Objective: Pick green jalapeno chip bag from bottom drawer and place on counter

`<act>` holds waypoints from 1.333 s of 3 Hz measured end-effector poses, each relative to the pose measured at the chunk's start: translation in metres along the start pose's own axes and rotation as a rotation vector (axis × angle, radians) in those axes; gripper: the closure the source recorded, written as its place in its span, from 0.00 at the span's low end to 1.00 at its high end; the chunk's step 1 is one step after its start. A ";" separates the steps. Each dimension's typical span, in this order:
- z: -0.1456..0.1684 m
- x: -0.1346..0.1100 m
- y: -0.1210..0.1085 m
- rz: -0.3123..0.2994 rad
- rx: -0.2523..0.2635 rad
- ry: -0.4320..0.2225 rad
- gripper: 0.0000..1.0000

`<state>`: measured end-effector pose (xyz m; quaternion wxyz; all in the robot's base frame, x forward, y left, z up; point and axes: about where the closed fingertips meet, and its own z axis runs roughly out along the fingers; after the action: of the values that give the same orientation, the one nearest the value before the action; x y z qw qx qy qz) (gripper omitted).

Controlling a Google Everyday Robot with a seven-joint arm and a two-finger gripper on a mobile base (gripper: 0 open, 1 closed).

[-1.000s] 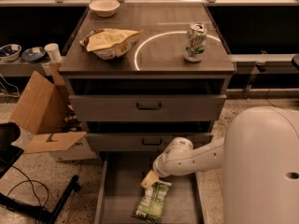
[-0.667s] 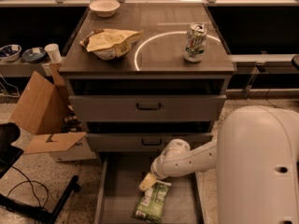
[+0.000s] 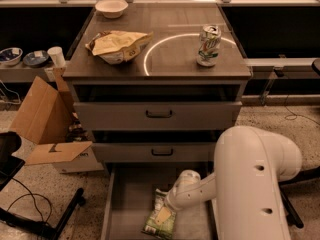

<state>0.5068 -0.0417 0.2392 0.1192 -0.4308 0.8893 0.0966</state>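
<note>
The green jalapeno chip bag [image 3: 157,226] lies flat on the grey floor of the bottom drawer [image 3: 125,204]. The drawer is pulled out, and the bag sits a little right of the floor's middle with its long side running front to back. The gripper [image 3: 163,214] is down inside this drawer, right over the bag's upper half and either touching it or just above it. A tan piece at its tip hides part of the green print. Whether the gripper is open or closed on the bag cannot be told from here.

The robot's white arm [image 3: 250,184] fills the lower right. Its slimmer forearm reaches leftward and down into the drawer.

Above the bottom drawer are two shallower grey drawers with black handles, the upper drawer [image 3: 159,115] and the middle drawer [image 3: 162,152]. Both sit slightly out from the cabinet face.

The dark bench [image 3: 170,19] that tops the cabinet bears a thin bright ring [image 3: 146,59]. A green-and-white soda can [image 3: 208,45] stands upright at the ring's right side. A crumpled tan-yellow chip bag [image 3: 119,45] lies just left of the ring, and a white bowl [image 3: 111,7] sits near the bench's far left corner, well apart from the can.

On the speckled floor to the left of the cabinet stands an open cardboard box [image 3: 42,114], its flaps spread. Behind the box a low shelf holds two small bowls [image 3: 10,55] and a white cup [image 3: 56,56].
</note>
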 end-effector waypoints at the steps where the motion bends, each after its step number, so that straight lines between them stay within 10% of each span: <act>1: 0.073 0.048 0.002 0.016 -0.038 0.029 0.00; 2: 0.112 0.064 0.000 0.032 -0.047 0.032 0.00; 4: 0.119 0.026 0.024 0.070 -0.109 -0.153 0.42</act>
<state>0.4882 -0.0137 0.1194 0.1599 -0.3965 0.8856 0.1815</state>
